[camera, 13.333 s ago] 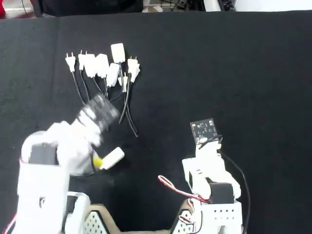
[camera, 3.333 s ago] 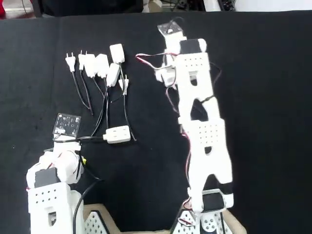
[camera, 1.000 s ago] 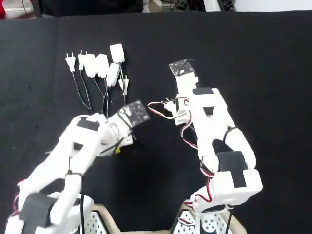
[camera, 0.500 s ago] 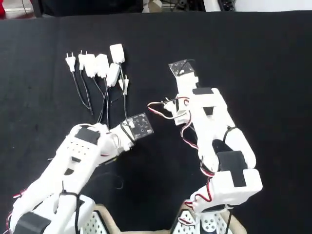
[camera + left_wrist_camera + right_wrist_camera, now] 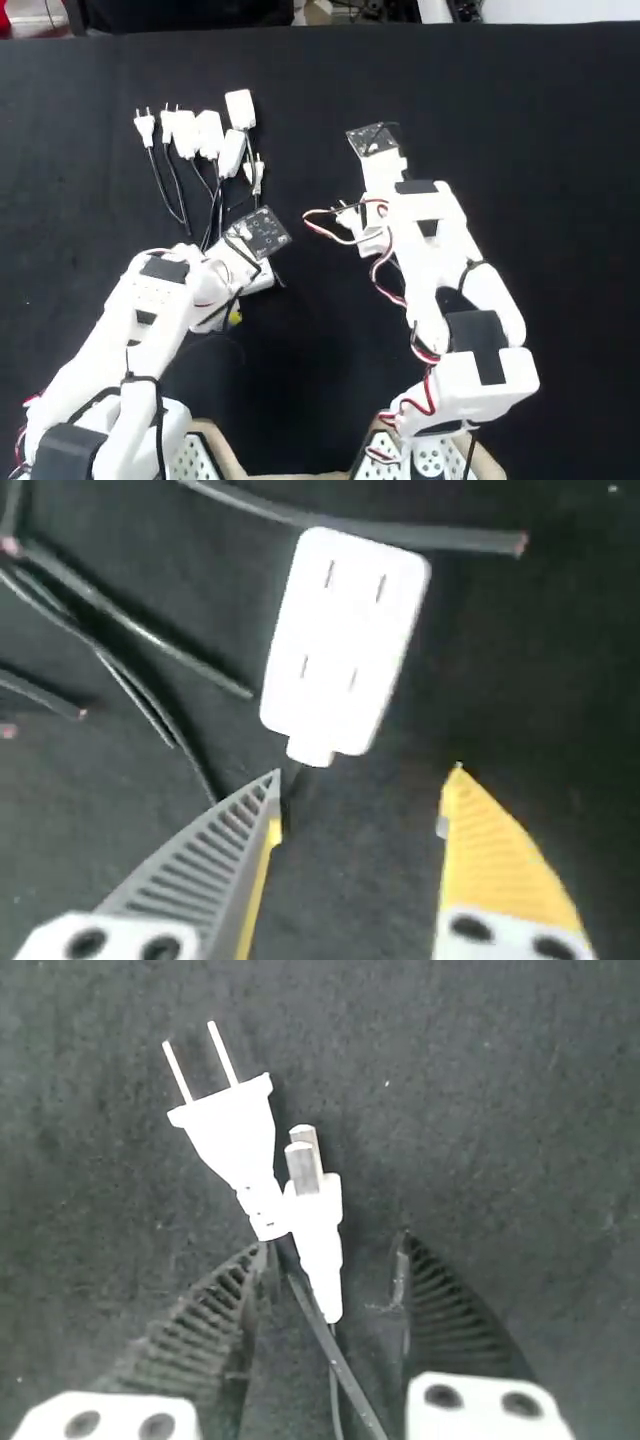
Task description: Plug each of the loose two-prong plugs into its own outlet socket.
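Note:
A white outlet block (image 5: 345, 655) with two pairs of slots lies flat on the black cloth, just beyond my left gripper (image 5: 365, 775). That gripper is open, one grey finger and one yellow finger apart with nothing between them. In the high view the block (image 5: 258, 282) peeks out under the left wrist. My right gripper (image 5: 330, 1250) is open near the table's middle back. A small white plug (image 5: 315, 1215) and its black cable lie between its dark fingers, and a white two-prong plug (image 5: 225, 1120) rests just ahead, touching the small one.
Several more white plugs (image 5: 205, 135) with black cables (image 5: 215, 200) lie fanned out at the back left. Loose cable ends (image 5: 400, 535) cross the cloth around the outlet block. The right arm (image 5: 430, 240) stretches up the table's middle.
Over the last second the left wrist swung a little right and toward the front, then back left over the outlet block. The right arm has kept still.

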Motion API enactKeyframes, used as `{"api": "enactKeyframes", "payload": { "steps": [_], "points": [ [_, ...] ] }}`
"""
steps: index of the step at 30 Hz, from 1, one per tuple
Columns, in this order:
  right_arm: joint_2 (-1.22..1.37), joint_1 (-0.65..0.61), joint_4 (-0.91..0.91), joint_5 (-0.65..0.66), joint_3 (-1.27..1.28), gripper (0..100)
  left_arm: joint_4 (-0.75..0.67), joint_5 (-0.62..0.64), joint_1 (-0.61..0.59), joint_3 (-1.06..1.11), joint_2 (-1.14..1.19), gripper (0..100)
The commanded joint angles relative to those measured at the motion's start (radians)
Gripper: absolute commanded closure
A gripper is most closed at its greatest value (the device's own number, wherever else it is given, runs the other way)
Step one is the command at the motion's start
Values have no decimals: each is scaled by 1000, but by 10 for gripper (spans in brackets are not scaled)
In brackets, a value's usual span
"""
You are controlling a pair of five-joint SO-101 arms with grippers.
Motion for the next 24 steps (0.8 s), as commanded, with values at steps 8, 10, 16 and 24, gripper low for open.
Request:
{"api": "enactKeyframes", "payload": {
  "steps": [8,10,16,24],
  "points": [
    [-4,12,-18,0,-2,808,-100,-15,-68,-42,-6,733],
    [-4,12,-18,0,-2,808,-127,-69,-108,-36,-5,733],
    [-4,12,-28,0,4,808,-132,-127,-87,-33,66,762],
    [-12,11,-66,0,35,808,-54,-95,-76,-200,302,887]
  ]
}}
